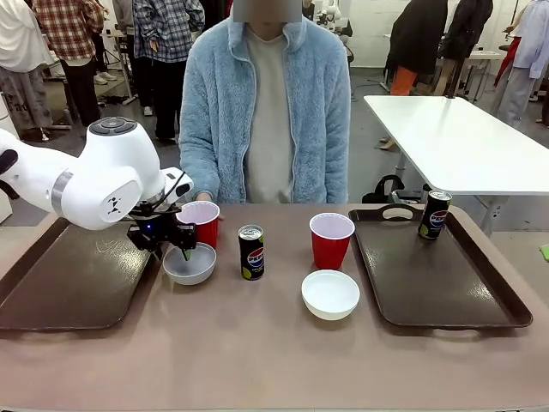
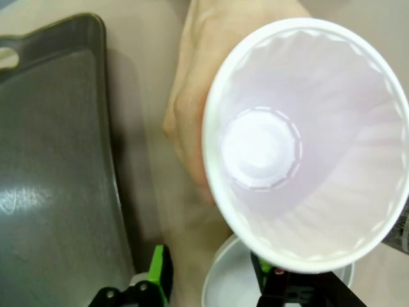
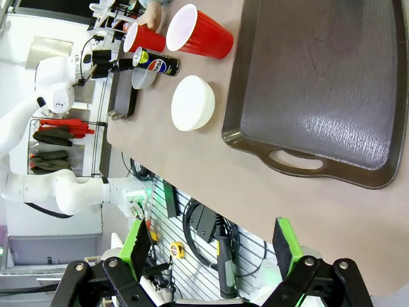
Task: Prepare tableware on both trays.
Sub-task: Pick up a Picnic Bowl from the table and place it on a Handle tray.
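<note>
Two grippers: we see both unclenched.
Left gripper: fingers astride the white bowl rim, with a gap.
Red cup: just beyond those fingers, in a person's hand.
Right gripper: wide, empty.

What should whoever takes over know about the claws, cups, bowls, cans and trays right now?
Left claw: open, fingers either side of the rim of the left bowl, beside the left tray.
Right claw: open, holding nothing.
A person's hand is by the left cup.
On the table: left bowl, left cup, middle can, right cup, right bowl.
Done: the other can stands on the right tray.
Left: everything else onto the trays.
</note>
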Motion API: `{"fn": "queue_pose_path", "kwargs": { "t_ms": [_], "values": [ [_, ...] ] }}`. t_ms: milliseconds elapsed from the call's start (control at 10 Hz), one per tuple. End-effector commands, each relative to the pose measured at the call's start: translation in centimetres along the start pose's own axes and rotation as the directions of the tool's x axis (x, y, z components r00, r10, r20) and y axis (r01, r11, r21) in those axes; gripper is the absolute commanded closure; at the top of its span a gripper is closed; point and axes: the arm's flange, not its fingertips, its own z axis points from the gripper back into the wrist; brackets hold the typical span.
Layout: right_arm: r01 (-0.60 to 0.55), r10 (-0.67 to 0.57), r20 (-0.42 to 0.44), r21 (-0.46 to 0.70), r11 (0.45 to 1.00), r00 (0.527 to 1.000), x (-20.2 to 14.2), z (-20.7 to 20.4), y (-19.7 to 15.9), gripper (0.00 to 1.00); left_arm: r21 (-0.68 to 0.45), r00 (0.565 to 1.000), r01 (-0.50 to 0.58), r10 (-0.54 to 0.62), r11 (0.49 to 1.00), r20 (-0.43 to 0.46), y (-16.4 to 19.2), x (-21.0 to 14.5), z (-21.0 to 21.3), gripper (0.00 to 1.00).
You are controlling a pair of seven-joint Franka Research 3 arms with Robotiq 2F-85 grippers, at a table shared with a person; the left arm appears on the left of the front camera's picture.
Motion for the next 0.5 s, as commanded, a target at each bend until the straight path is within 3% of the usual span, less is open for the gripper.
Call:
{"fn": "queue_pose_path", "kwargs": {
  "t_ms": [0,100,300,400],
  "values": [
    [-0.016,0.016,0.011,0.027,0.999,1.000,0.17,-0.04,-0.11,0.00,0.018,0.999,-0.040,0.040,0.999,-0.011,-0.70,0.36,0.17,1.00],
    [-0.016,0.016,0.011,0.027,0.999,1.000,0.17,-0.04,-0.11,0.00,0.023,0.999,-0.037,0.037,0.999,-0.015,-0.64,0.34,0.24,0.80],
    [-0.016,0.016,0.011,0.027,0.999,1.000,0.17,-0.04,-0.11,0.00,0.032,0.999,-0.031,0.032,0.999,-0.033,-0.53,0.30,0.36,1.00],
    [-0.016,0.016,0.011,0.027,0.999,1.000,0.17,-0.04,-0.11,0.00,0.035,0.999,-0.024,0.025,0.999,-0.043,-0.43,0.21,0.51,1.00]
  ]
}}
